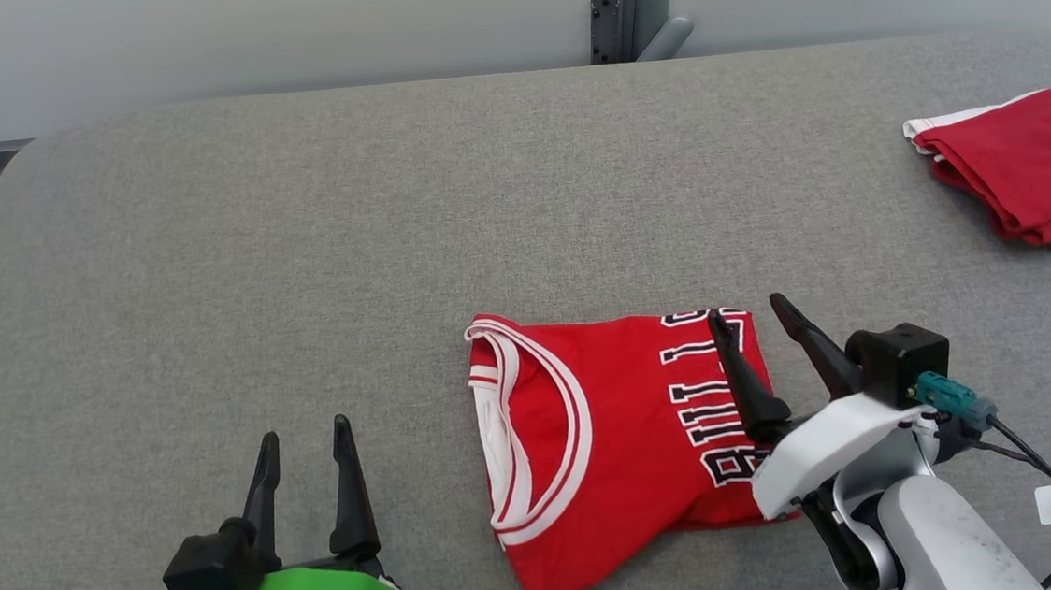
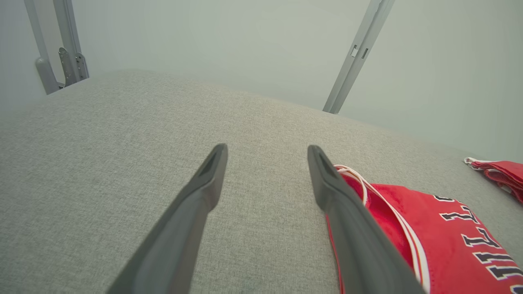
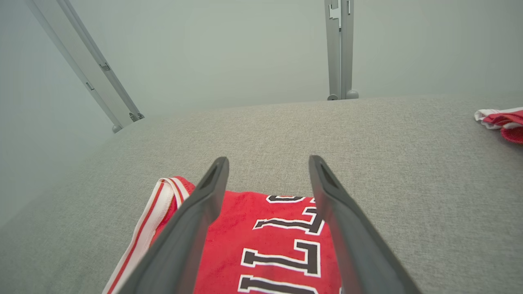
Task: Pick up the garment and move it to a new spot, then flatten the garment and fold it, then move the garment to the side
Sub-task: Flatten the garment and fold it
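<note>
My L gripper (image 1: 304, 430) sits lower left, fingers spread wide w/ nothing btwn them, over bare grey tabletop (image 1: 297, 257). It's near the collar side of the jersey (image 1: 620, 419) but apart from it.

The jersey lies centre, toward the front edge. It's red, w/ the white-trimmed neck on its left and black-and-white lettering on its right. It lies as a compact block w/ layers stacked and edges mostly square, one corner poking out at the bottom. So I judge pick-up, relocating, flattening and folding are done, or v. nearly.

My R gripper (image 1: 746, 308) is over the jersey's right edge, also wide open and gripping nothing. One finger crosses the lettering, the other is just past the edge. Can't tell if the tips touch cloth.

Far right, well apart, a second red pile (image 1: 1031, 166) w/ white trim lies by the table's edge.

Left to do, as I read it: close on the folded block w/o spilling the layers and shift it to the side.
</note>
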Controlling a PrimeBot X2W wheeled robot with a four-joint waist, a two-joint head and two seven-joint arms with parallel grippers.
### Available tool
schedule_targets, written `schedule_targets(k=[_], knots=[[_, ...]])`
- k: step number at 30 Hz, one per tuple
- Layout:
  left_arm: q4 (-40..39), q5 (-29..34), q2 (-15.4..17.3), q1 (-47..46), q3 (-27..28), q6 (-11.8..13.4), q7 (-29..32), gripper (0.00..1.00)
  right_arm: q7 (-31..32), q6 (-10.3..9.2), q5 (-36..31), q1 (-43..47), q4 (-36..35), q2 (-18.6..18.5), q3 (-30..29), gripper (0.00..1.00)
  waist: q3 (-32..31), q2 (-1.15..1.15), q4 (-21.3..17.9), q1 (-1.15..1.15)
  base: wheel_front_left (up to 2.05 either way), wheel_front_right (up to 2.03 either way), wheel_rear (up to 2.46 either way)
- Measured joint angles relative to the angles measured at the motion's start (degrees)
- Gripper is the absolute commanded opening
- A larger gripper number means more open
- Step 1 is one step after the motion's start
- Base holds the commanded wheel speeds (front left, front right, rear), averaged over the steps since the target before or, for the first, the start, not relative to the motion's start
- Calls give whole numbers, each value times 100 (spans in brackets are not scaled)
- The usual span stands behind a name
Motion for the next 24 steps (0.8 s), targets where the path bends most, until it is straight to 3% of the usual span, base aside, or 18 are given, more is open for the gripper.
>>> schedule_targets(k=[4,5,6,7,8,24], knots=[[4,-1,-1,13,-62,-9,0,100,-100,0,-135,-20,172,7,164,100,3,0,73,0,0,0,0],[4,-1,-1,12,-82,-15,0,100,-147,0,-181,-52,270,9,212,49,6,0,106,0,0,0,0],[7,-1,-1,12,-89,-16,0,100,-193,0,-250,-108,383,10,263,31,11,0,145,0,0,0,0],[10,-1,-1,12,-99,-16,-1,100,-246,0,-304,-183,514,12,292,4,16,0,190,0,0,0,0],[11,-1,0,8,-108,-15,0,100,-296,0,-315,-263,649,15,333,0,21,0,238,0,0,0,0],[-9,-85,1,-66,-289,22,0,100,-891,0,-271,-1831,3601,22,633,0,217,0,1526,0,0,0,0]])
